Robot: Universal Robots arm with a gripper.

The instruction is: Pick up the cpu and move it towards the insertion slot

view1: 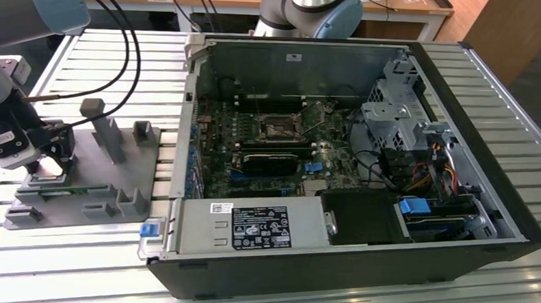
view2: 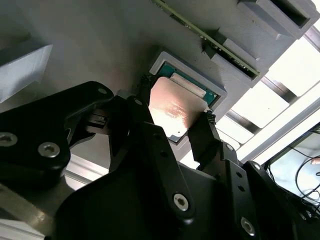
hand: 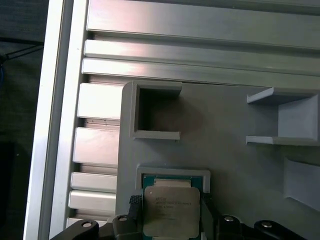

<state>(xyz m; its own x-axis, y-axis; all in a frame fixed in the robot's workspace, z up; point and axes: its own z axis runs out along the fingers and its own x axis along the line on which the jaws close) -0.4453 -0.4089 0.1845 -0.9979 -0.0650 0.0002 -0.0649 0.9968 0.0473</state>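
End effector [view2: 176, 100] pinches flat, square, silvery cpu [hand: 170, 210].

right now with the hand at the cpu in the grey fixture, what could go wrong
1. The hand seems to pinch the cpu only by two thin edges, so it could tilt or slip out.
2. The cpu sits in its pocket in the grey fixture; moving sideways may catch the pocket wall.
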